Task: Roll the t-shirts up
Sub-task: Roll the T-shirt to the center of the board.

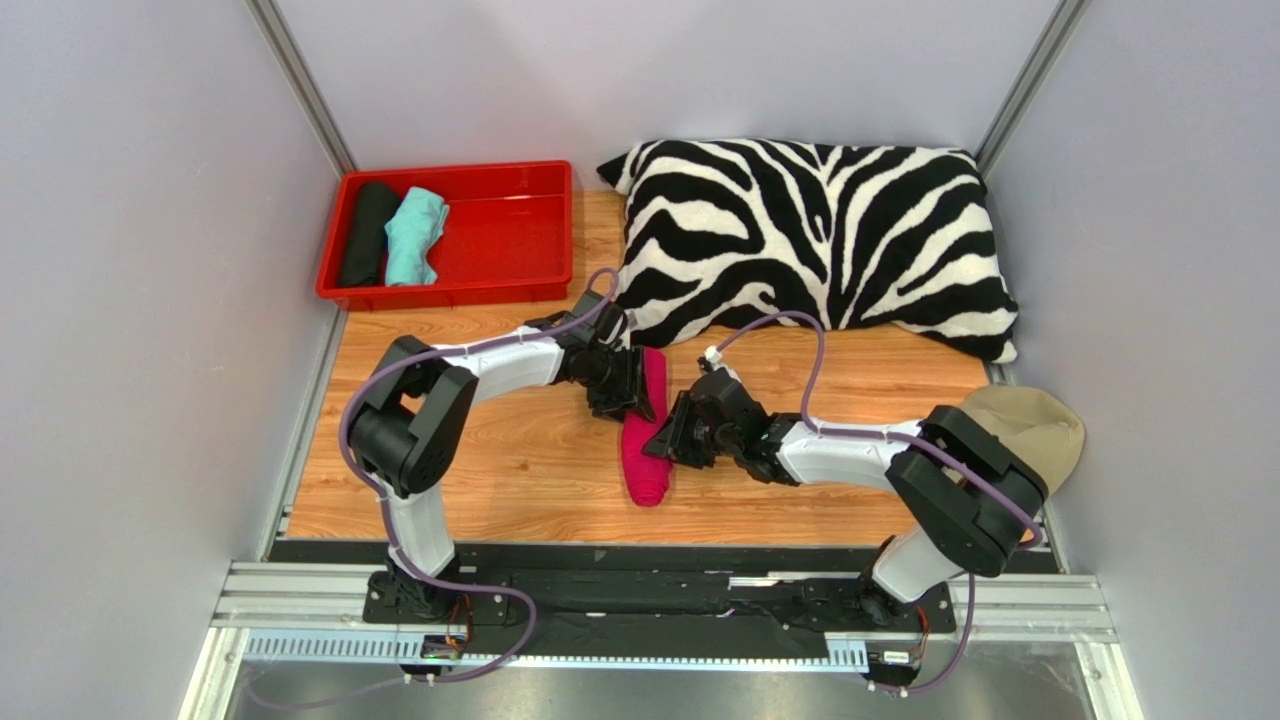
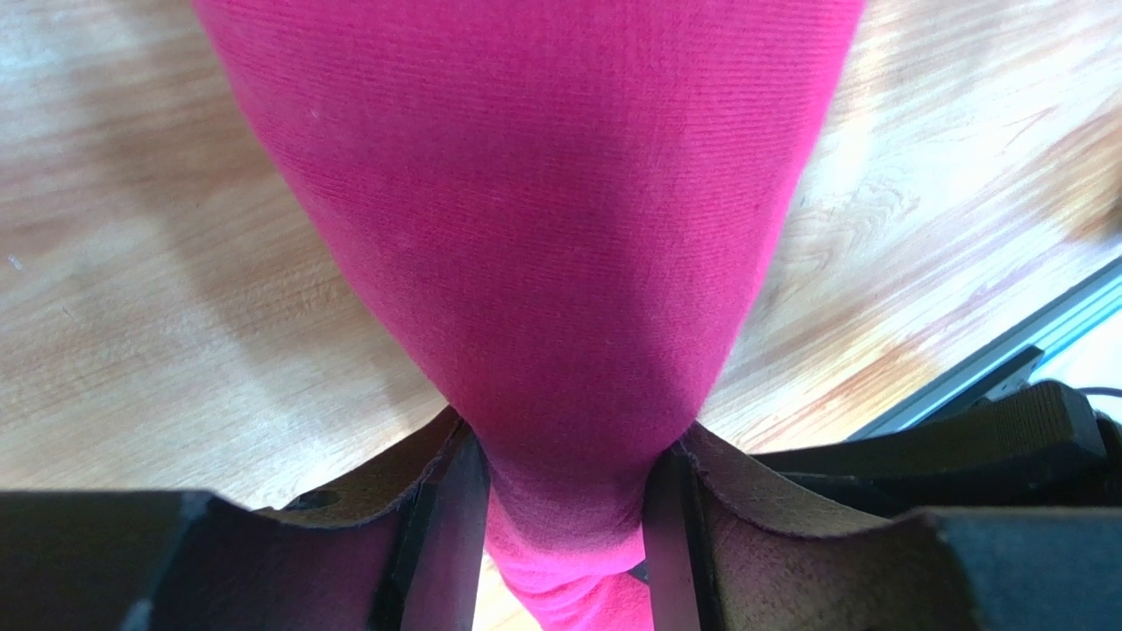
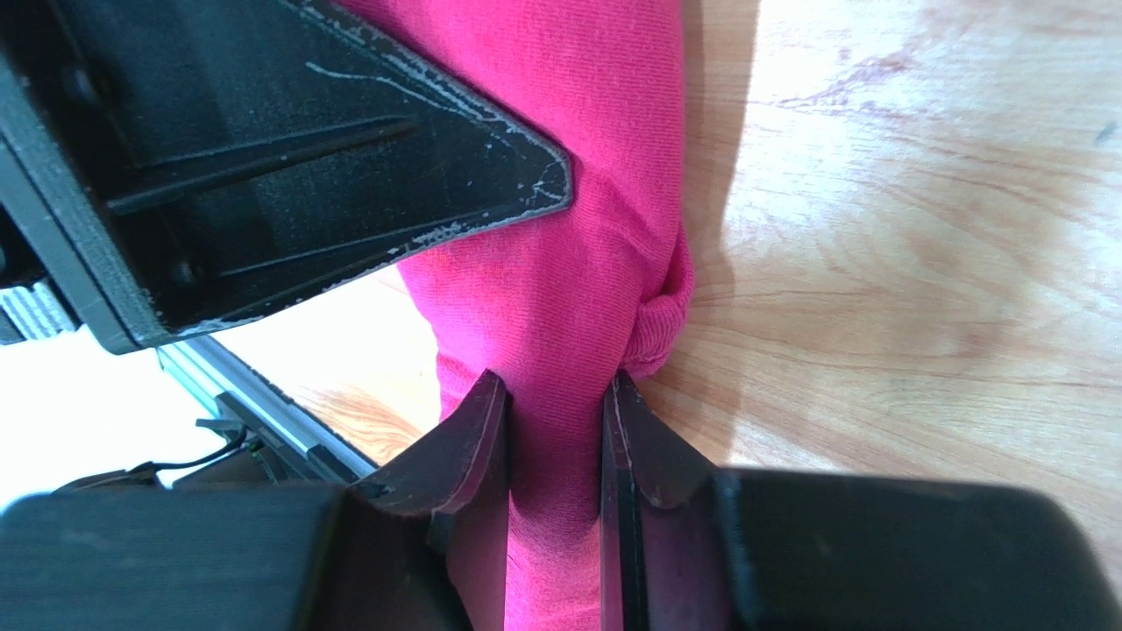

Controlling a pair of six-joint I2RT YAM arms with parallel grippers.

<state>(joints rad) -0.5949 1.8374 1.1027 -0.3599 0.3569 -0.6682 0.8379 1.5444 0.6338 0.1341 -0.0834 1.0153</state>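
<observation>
The hot-pink t-shirt (image 1: 648,450) is a narrow rolled bundle lying lengthways on the wooden table. My left gripper (image 1: 637,393) is shut on its left side near its middle; in the left wrist view the pink cloth (image 2: 553,237) is pinched between the jaws of that gripper (image 2: 564,539). My right gripper (image 1: 672,438) is shut on the roll's right side near its middle; in the right wrist view the cloth (image 3: 580,303) is squeezed between both fingers of that gripper (image 3: 556,460). A black roll (image 1: 367,233) and a mint-green roll (image 1: 412,236) lie in the red tray (image 1: 511,240).
A zebra-striped pillow (image 1: 819,240) lies at the back right, close behind the grippers. A beige cap (image 1: 1037,428) sits at the right edge by the right arm. Grey walls close in both sides. A metal rail (image 1: 661,600) runs along the near edge.
</observation>
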